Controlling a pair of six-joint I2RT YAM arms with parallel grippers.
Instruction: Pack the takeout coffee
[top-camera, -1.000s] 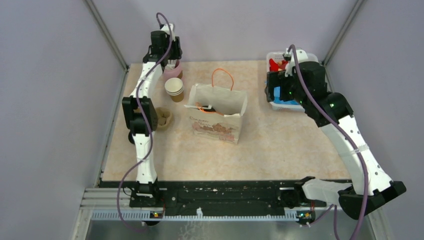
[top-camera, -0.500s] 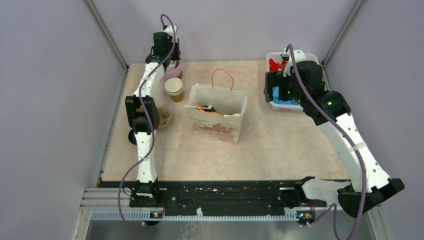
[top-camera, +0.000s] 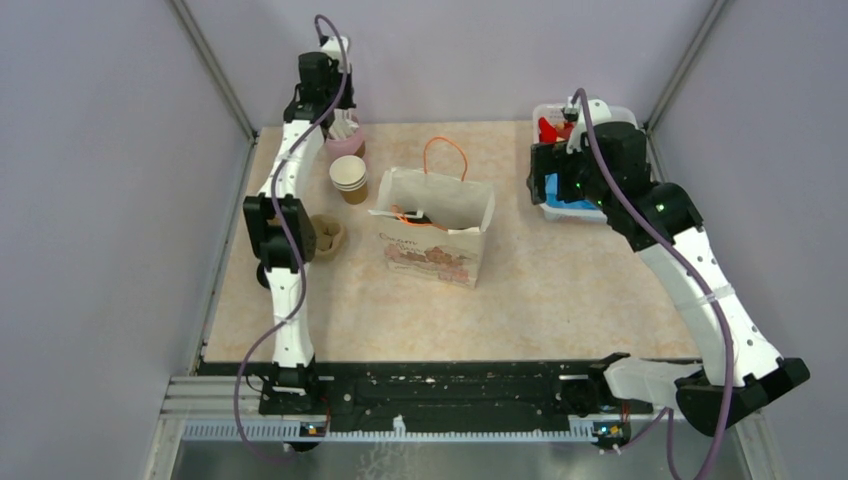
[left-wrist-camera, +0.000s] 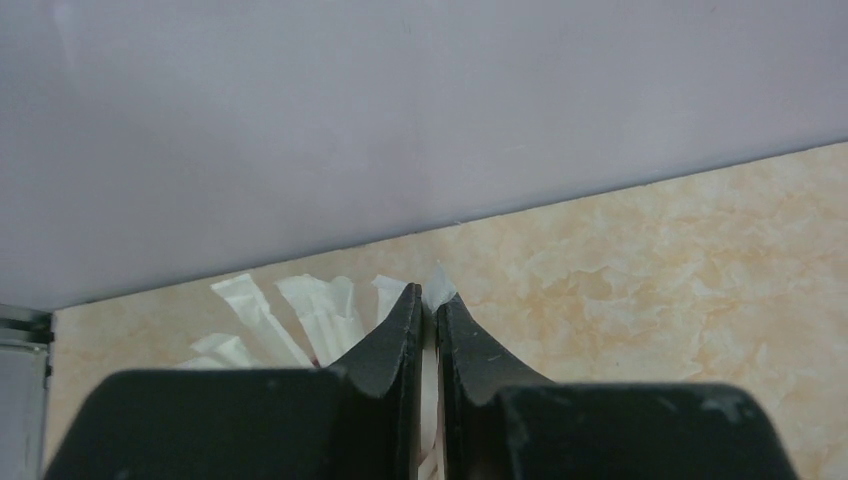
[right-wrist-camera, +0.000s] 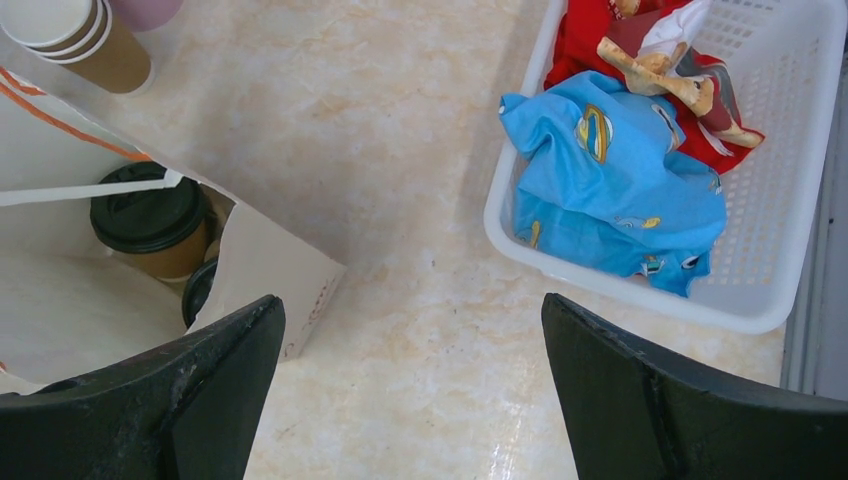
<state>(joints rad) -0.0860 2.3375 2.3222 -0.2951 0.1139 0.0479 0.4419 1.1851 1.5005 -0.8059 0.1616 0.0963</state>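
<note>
Since both black-lidded brown paper cups (right-wrist-camera: 147, 218) sit bagged, left hand (left-wrist-camera: 428, 302) clenches a white paper straw (left-wrist-camera: 437, 286), probably bag-bound next; right hand (right-wrist-camera: 410, 320) released.

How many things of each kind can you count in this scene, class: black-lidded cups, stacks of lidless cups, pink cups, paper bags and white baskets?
Black-lidded cups: 2
Stack of lidless cups: 1
Pink cup of straws: 1
Paper bag: 1
White basket: 1
Total: 6
</note>
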